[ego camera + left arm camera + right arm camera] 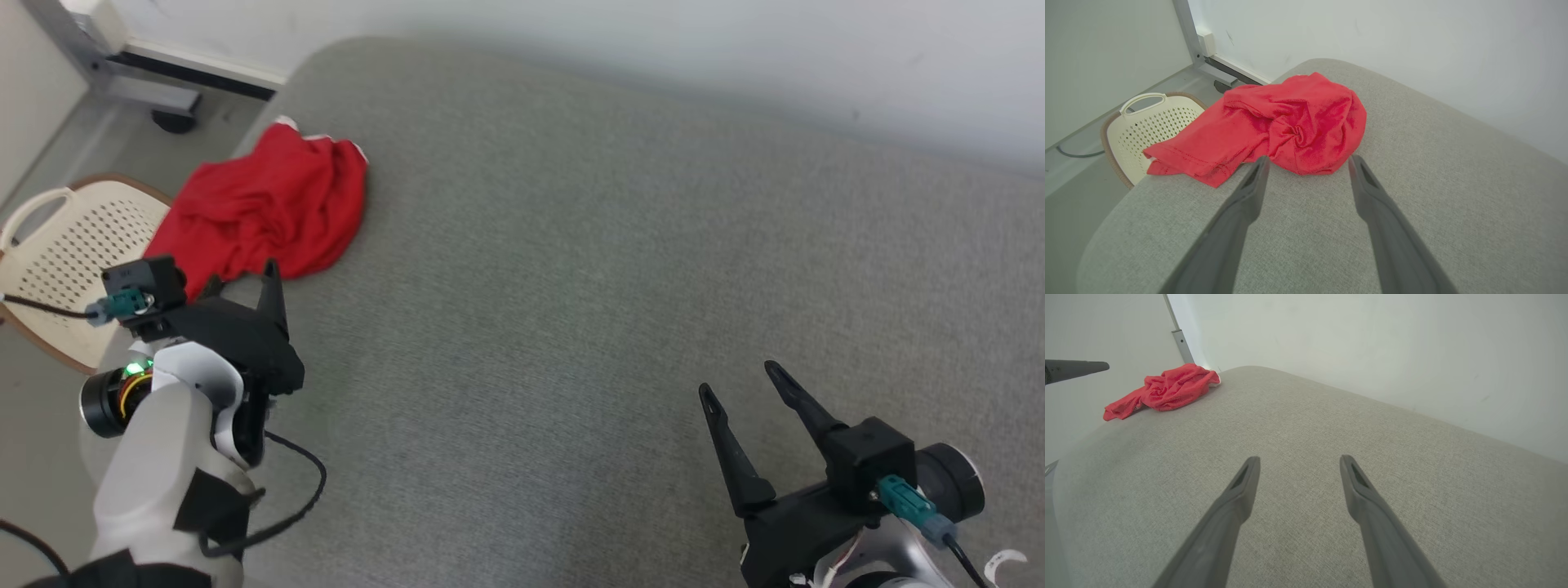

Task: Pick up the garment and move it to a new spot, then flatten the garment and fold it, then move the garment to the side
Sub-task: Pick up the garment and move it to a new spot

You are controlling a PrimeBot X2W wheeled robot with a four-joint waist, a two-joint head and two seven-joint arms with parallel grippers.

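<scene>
Progress, as judged: barely started. Nothing was lifted, moved, flattened, folded or set aside, so every step was left.

Landmark was the grey pad (571, 286). Off the pad's left edge and lower than it stood a cream perforated basket (73, 245).

The left gripper (1308, 161) hovered over the pad's left margin with its jaws wide apart and empty. Its tips pointed at the garment (269, 204) and stopped about at its near edge. They didn't touch it.

The garment lay at the pad's far-left corner, with one flap hanging past the pad's left edge toward the basket. It was a red knit, crumpled in a heap, with a twisted knot of folds mid-heap. A stitched hem showed on the flap and a bit of white trim at the far end. Probably a shirt, but front, back and sleeves couldn't be sorted out.

The right gripper (736, 376) sat over the pad's near-right part, well apart from the garment, with its jaws wide apart and holding nothing.
</scene>
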